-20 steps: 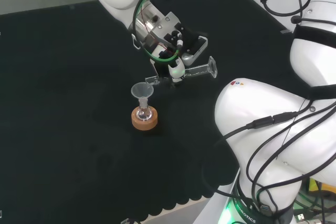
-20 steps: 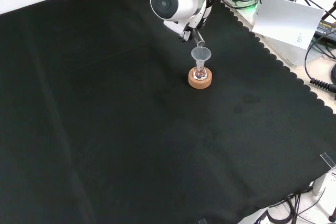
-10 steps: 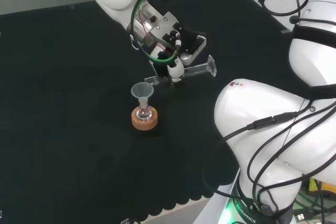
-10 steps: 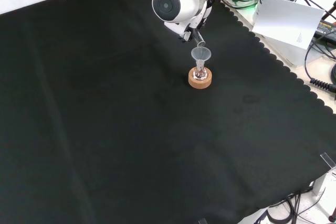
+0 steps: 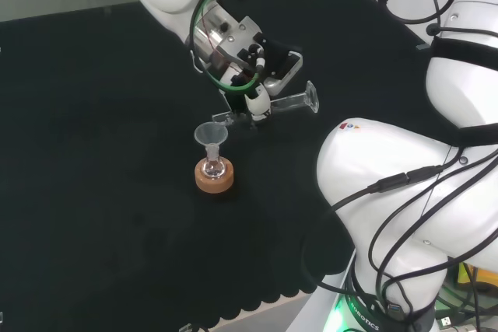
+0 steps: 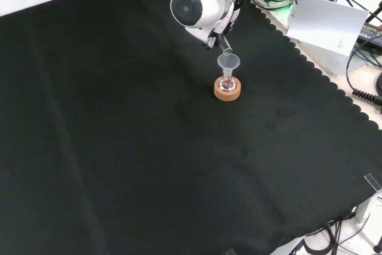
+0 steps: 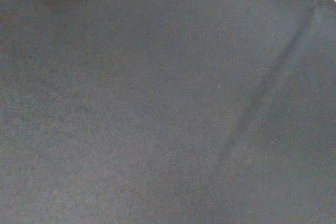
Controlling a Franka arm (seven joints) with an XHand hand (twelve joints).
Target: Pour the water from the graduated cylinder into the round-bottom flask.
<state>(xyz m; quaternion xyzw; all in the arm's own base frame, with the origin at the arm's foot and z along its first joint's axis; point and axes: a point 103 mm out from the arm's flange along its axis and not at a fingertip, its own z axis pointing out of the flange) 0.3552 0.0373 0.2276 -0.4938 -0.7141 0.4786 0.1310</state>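
Note:
A small round-bottom flask (image 5: 213,168) sits on a cork ring (image 5: 214,178) with a clear funnel (image 5: 210,134) in its neck. In the head view my hand (image 5: 258,103) is curled round a clear graduated cylinder (image 5: 289,103) that lies almost level, its foot to the right and its mouth (image 5: 224,117) just above and right of the funnel's rim. The front view shows the flask (image 6: 227,84) on the cork ring (image 6: 228,90), the funnel (image 6: 228,61) above it and the cylinder's mouth (image 6: 227,50) at the funnel's far edge, under the arm's white link.
Black cloth (image 7: 157,108) covers the bench around the flask. Its scalloped edge (image 6: 310,67) runs along the right of the front view, with a white box (image 6: 327,25) and cables beyond. The arm's large white links (image 5: 405,192) stand at the right of the head view.
The hand and wrist have turned and shifted slightly up and left in the head view, with the cylinder still tipped over the funnel. Flask and funnel have not moved.

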